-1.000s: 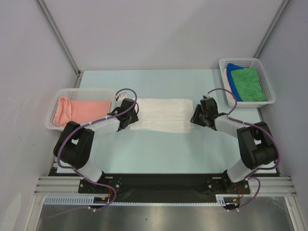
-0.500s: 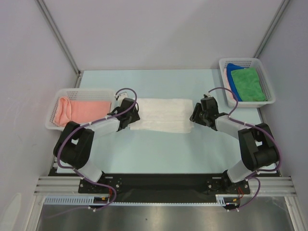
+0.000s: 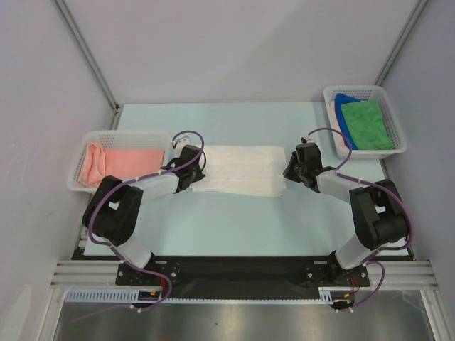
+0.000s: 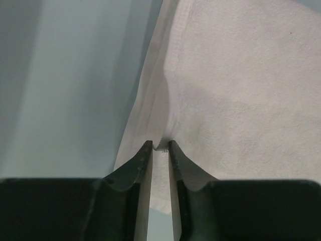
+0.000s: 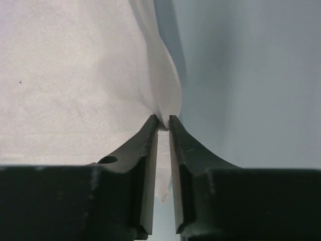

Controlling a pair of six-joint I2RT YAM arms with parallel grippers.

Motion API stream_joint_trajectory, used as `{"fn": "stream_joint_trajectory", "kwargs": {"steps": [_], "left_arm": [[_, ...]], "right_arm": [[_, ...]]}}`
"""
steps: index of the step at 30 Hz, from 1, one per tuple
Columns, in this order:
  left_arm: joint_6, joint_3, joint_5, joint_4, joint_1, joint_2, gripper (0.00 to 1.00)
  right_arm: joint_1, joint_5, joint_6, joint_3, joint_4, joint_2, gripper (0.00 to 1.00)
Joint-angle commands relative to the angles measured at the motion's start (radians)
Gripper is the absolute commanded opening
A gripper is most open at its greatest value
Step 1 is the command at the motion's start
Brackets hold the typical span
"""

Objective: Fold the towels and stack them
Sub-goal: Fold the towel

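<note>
A white towel, folded into a long strip, lies across the middle of the pale green table. My left gripper is shut on its left end; in the left wrist view the cloth is pinched into a ridge between the fingertips. My right gripper is shut on the towel's right end; in the right wrist view the cloth bunches between the fingertips. Both grippers stay low at the table.
A white basket at the left holds a folded pink towel. A white basket at the far right holds a green towel over a blue one. Grey walls enclose the table.
Both grippers have shifted very slightly at the towel's ends. The towel lies in about the same place.
</note>
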Motion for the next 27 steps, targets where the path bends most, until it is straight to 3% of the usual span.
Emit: {"fn": "stream_joint_trajectory", "kwargs": {"steps": [1, 4, 7, 27], "left_arm": [[0.0, 0.03, 0.005, 0.024, -0.001, -0.001, 0.22], [0.014, 0.048, 0.0, 0.01, 0.0, -0.004, 0.11], [0.029, 0.071, -0.009, -0.002, 0.005, -0.01, 0.0], [0.07, 0.05, -0.06, -0.099, 0.028, -0.213, 0.0]], "right_arm": [[0.004, 0.023, 0.0, -0.007, 0.047, 0.017, 0.17], [0.001, 0.023, 0.0, 0.002, 0.042, 0.011, 0.04], [0.001, 0.022, -0.007, 0.023, 0.012, -0.003, 0.0], [0.004, 0.003, -0.016, 0.091, -0.183, -0.222, 0.0]]}}
